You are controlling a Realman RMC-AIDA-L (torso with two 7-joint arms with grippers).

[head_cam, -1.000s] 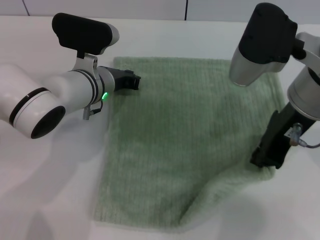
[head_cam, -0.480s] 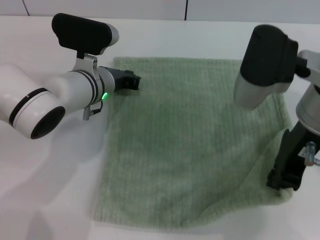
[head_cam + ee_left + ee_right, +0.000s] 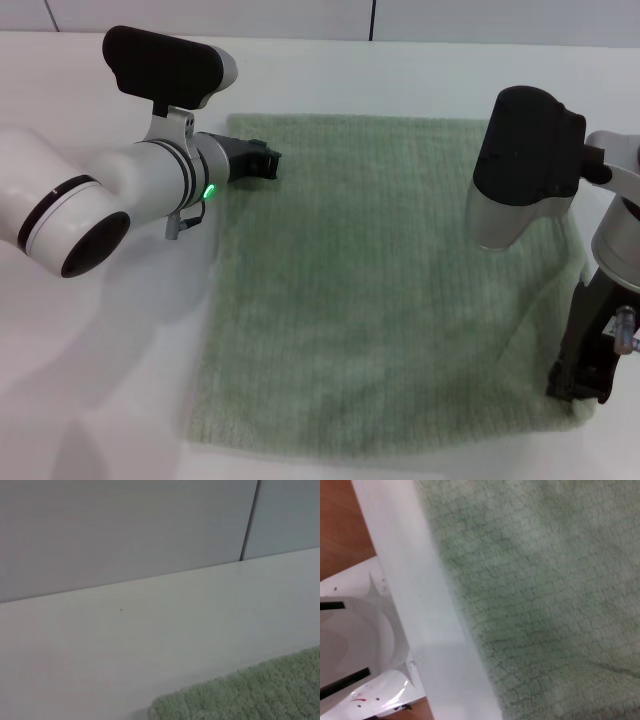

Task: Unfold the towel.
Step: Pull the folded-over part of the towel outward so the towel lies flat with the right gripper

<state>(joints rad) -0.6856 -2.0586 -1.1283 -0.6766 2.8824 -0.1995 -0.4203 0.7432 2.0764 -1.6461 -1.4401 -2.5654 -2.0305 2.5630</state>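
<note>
The towel (image 3: 380, 280) is a pale green terry cloth lying almost flat on the white table (image 3: 100, 380), with a low ridge running toward its near right corner. My right gripper (image 3: 578, 388) stands at that near right corner, shut on the towel's edge. At the towel's far left corner my left gripper (image 3: 268, 160) lies low over the cloth. In the left wrist view only a strip of the towel (image 3: 260, 695) shows. The towel (image 3: 545, 580) fills most of the right wrist view, beside the table edge (image 3: 420, 610).
A grey wall (image 3: 300, 15) runs along the back of the table. Bare white table lies to the left and front of the towel. In the right wrist view the table's edge borders a wooden floor (image 3: 340, 530) and a white robot base (image 3: 355, 645).
My right gripper has moved right and toward the near edge, pulling the towel's near right corner with it. The raised fold has become lower. The left arm has not moved.
</note>
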